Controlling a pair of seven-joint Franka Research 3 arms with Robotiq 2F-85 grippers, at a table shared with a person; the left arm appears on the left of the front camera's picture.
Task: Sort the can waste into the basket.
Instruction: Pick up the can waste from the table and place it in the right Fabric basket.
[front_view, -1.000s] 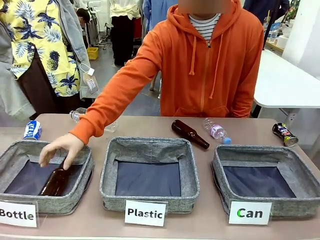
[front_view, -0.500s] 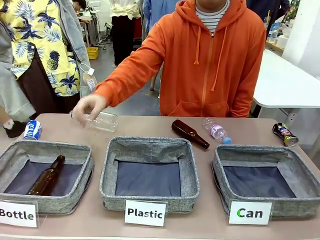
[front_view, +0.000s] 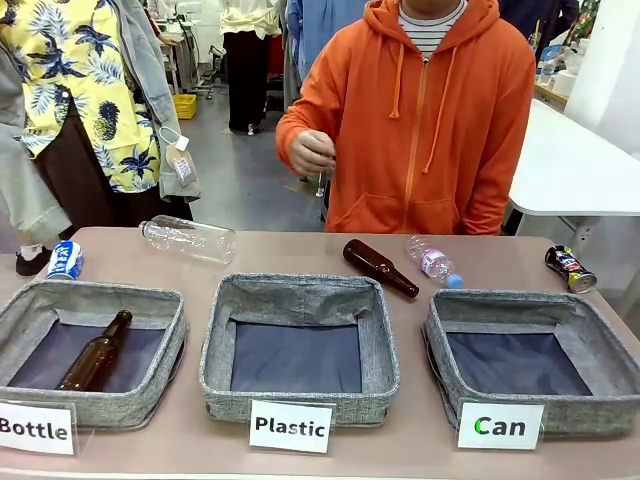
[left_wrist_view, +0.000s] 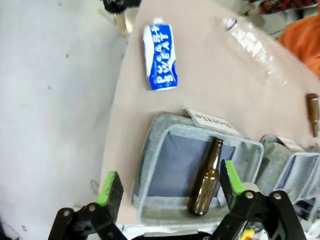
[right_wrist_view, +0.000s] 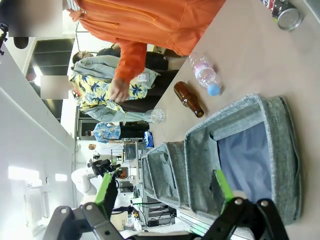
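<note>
A blue-and-white can (front_view: 65, 260) lettered "SWEAT" lies on its side at the table's far left, beyond the "Bottle" basket; the left wrist view looks down on this can (left_wrist_view: 161, 56). A dark can (front_view: 570, 268) with red and yellow marks lies at the far right, past the basket (front_view: 532, 320) signed "Can", which holds nothing; the dark can (right_wrist_view: 283, 10) and this basket (right_wrist_view: 280, 150) also show in the right wrist view. My left gripper (left_wrist_view: 170, 185) hangs open high above the "Bottle" basket. My right gripper (right_wrist_view: 162, 192) hangs open above the "Can" basket.
A brown bottle (front_view: 94, 352) lies in the "Bottle" basket (front_view: 170, 330). The "Plastic" basket (front_view: 300, 295) holds nothing. Loose on the far side lie a clear plastic bottle (front_view: 188, 239), a second brown bottle (front_view: 380, 267) and a small pink-labelled plastic bottle (front_view: 432, 262). The person's hand (front_view: 310, 152) is at chest height.
The person left the brown bottle in the "Bottle" basket, touched the clear plastic bottle, then drew the hand back to the chest. Neither gripper changed.
</note>
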